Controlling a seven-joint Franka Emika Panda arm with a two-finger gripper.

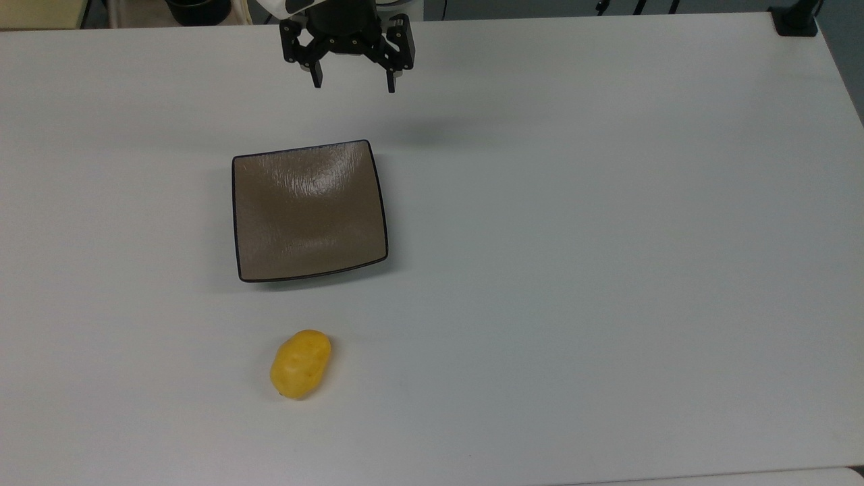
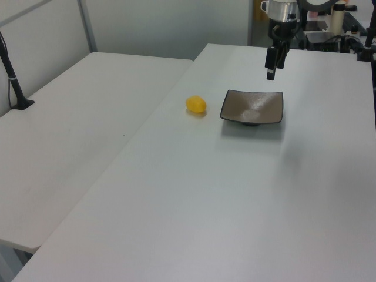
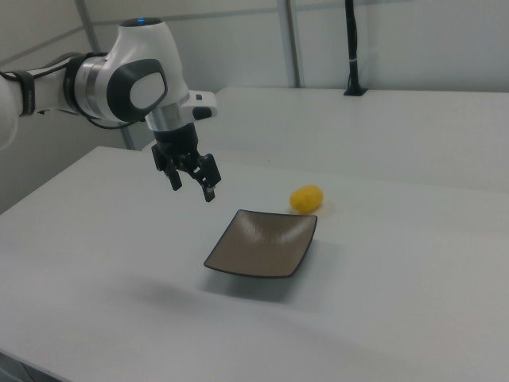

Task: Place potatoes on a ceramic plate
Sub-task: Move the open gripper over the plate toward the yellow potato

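Observation:
A yellow oval potato (image 1: 301,363) lies on the white table, below the plate in the top view; it also shows as the potato (image 2: 196,104) and the potato (image 3: 306,198). The square brown ceramic plate (image 1: 309,210) sits bare near the middle, seen too as the plate (image 2: 252,107) and the plate (image 3: 262,243). My gripper (image 1: 353,86) hangs open and holds nothing, in the air beyond the plate's far edge, on the side away from the potato. It also shows as the gripper (image 2: 271,73) and the gripper (image 3: 192,190).
The white table (image 1: 607,236) stretches wide to the top view's right. A black clamp post (image 1: 795,20) stands at its far right corner. A second table (image 2: 70,135) adjoins on the left view's left, with a black pole (image 2: 14,82).

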